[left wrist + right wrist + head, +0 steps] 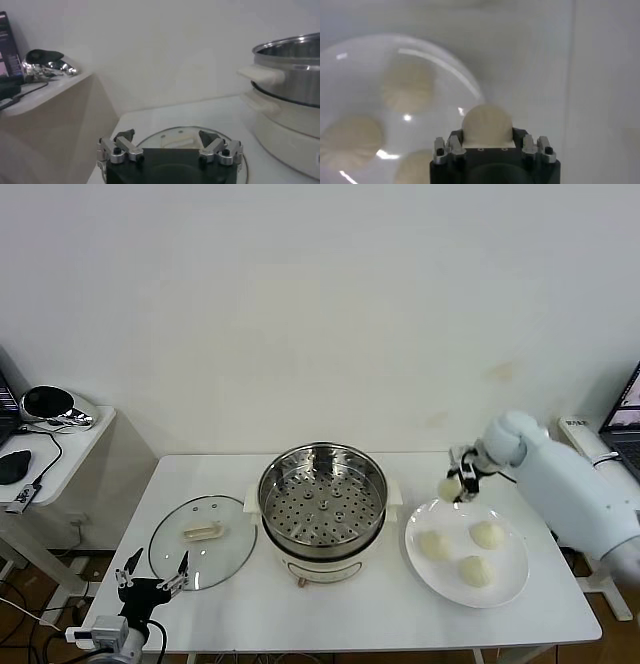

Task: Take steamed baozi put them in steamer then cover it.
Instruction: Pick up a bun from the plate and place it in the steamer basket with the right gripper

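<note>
My right gripper [456,483] is shut on one steamed baozi [448,487], a cream-white bun held just above the far left rim of the white plate [512,572]. The right wrist view shows that baozi [487,124] between the fingers of the right gripper [487,139]. Three more baozi [434,545] [487,535] [475,570] lie on the plate. The steamer [384,489] stands mid-table with its perforated tray bare and uncovered. Its glass lid [203,539] lies flat to the steamer's left. My left gripper [156,570] waits open at the lid's near edge, holding nothing.
A low side table [60,454] with a shiny object and cables stands to the left of the white table. A laptop [628,416] sits at the far right edge. In the left wrist view the steamer's wall [292,67] rises beside the lid [155,141].
</note>
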### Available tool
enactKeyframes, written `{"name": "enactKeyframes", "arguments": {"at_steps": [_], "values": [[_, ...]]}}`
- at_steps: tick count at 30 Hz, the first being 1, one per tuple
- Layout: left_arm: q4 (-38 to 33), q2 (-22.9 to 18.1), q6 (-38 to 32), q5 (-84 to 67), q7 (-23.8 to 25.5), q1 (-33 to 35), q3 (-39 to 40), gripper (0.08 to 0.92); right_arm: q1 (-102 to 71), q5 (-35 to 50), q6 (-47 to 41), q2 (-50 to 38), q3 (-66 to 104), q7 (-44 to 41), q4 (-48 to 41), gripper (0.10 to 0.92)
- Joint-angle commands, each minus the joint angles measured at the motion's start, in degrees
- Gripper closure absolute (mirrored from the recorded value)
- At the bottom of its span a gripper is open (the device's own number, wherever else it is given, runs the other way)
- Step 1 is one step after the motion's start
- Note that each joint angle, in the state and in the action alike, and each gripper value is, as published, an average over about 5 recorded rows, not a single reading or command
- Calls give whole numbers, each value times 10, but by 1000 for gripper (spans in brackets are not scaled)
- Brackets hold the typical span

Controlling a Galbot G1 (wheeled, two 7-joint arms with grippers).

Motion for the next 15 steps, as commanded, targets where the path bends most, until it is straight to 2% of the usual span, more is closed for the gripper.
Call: {"name": "enactKeyframes", "arguments": {"at_steps": [1,4,9,12,15], "values": [[-9,4,1,-4,-2,-2,-6,177,220,153,-4,72,-145,-33,-46,415],[-12,3,0,-6,-3,-3,-8,177,254,186,42,142,-154,-53,-113,415],[-17,-4,0,-11,-6,-3,-15,177,270,251,271,237,-188,-75,-206,420],[-19,-6,0,-12,-7,-1,-18,177,269,230,365,262,-202,-79,-196,420],[-22,-8,0,-11,-7,3,-18,177,260,169,451,275,-200,-73,-182,420]]}}
